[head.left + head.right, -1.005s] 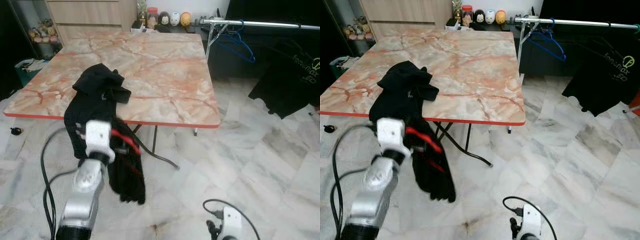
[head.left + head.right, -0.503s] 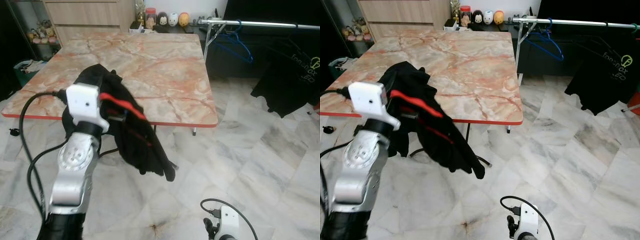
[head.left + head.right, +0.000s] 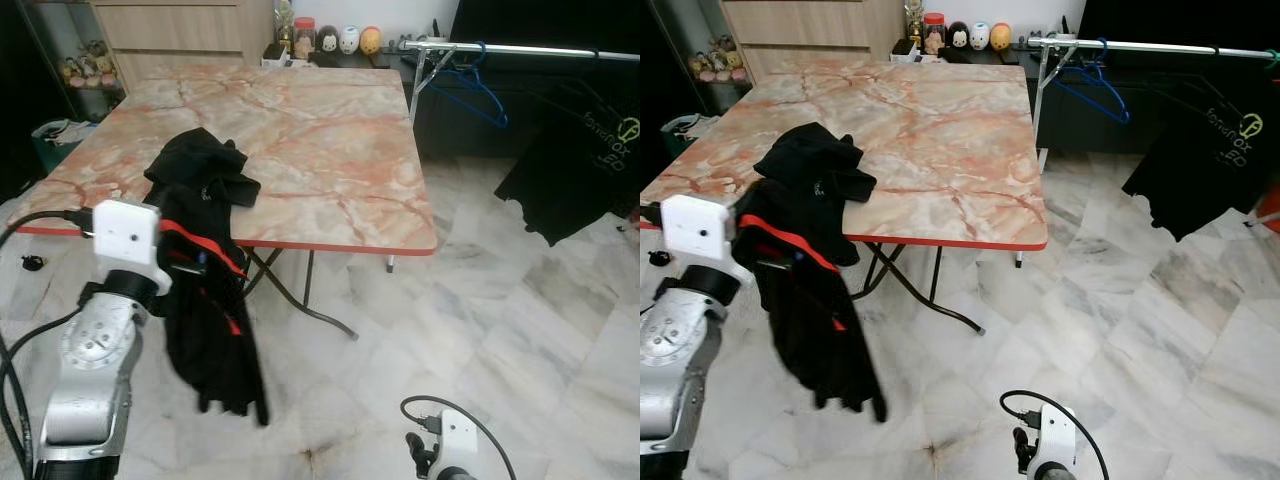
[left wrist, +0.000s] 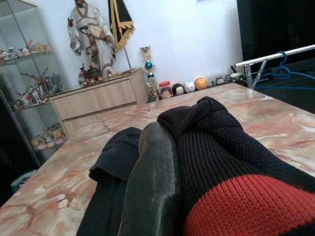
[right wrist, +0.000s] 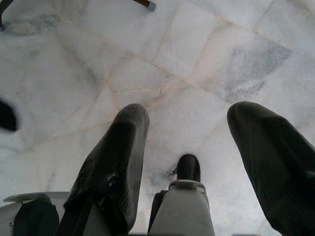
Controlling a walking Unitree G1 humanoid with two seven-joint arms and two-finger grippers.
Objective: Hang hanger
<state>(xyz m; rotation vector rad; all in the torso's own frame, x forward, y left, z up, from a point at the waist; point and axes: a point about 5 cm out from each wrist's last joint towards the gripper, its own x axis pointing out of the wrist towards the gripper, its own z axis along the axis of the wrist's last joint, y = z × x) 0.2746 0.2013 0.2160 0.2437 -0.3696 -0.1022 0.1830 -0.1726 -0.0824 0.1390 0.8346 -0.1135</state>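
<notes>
- Since half a second ago the left arm has swung back toward the robot's left, and the black garment [image 3: 210, 320] that was flung out ahead of it now hangs straight down beside the table's near edge.
- The left gripper [image 3: 185, 262] is up well above table height, in front of the marble-topped table [image 3: 330, 150], clamped on the red hanger [image 3: 205, 255] that carries the garment; its red bar slants across the dark cloth.
- In the left wrist view one black finger [image 4: 155, 187] lies pressed against black-and-red knit fabric, so the grip is closed on the load.
- A second dark piece of clothing [image 3: 200, 165] lies bunched on the table near its front-left corner, just behind the hanging garment.
- The clothes rail [image 3: 520, 48] stands well apart, beyond the table's far right corner, with a blue hanger [image 3: 475, 90] hooked on it and a black T-shirt [image 3: 580, 165] hanging further right.
- The right gripper [image 5: 189, 147] hangs low over the pale marble floor [image 3: 500, 320], fingers spread wide with nothing between them.
- The right wrist's white housing and its cable show at the bottom of the head views.
- At the back, a wooden cabinet [image 3: 180, 30] and a row of small figurines [image 3: 345, 38] sit behind the table.
</notes>
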